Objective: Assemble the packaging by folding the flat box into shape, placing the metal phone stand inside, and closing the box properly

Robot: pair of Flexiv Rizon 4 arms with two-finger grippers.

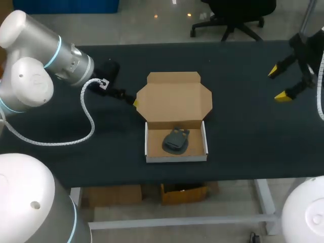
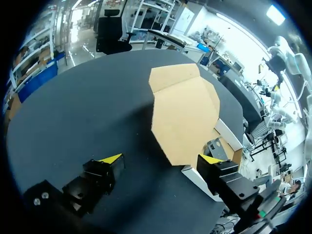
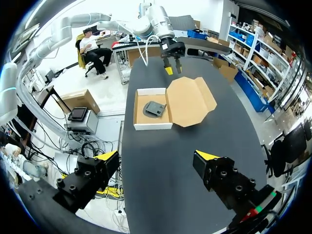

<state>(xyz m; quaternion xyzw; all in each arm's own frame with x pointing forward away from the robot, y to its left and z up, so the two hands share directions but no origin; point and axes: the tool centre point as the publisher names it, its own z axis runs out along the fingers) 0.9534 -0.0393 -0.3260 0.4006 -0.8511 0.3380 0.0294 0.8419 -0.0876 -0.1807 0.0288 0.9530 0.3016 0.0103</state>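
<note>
A white-walled cardboard box stands formed at the table's middle, its brown lid lying open and flat behind it. The dark grey metal phone stand lies inside the tray. My left gripper is low at the lid's left edge, open. In the left wrist view the lid lies just ahead of the spread fingers of that gripper, not touched, with the stand partly hidden beyond it. My right gripper hangs open far to the right, above the table. The right wrist view shows the box well ahead of it.
The black table is bare to the right of the box and along its front edge. A white cable from my left arm loops over the table's left part.
</note>
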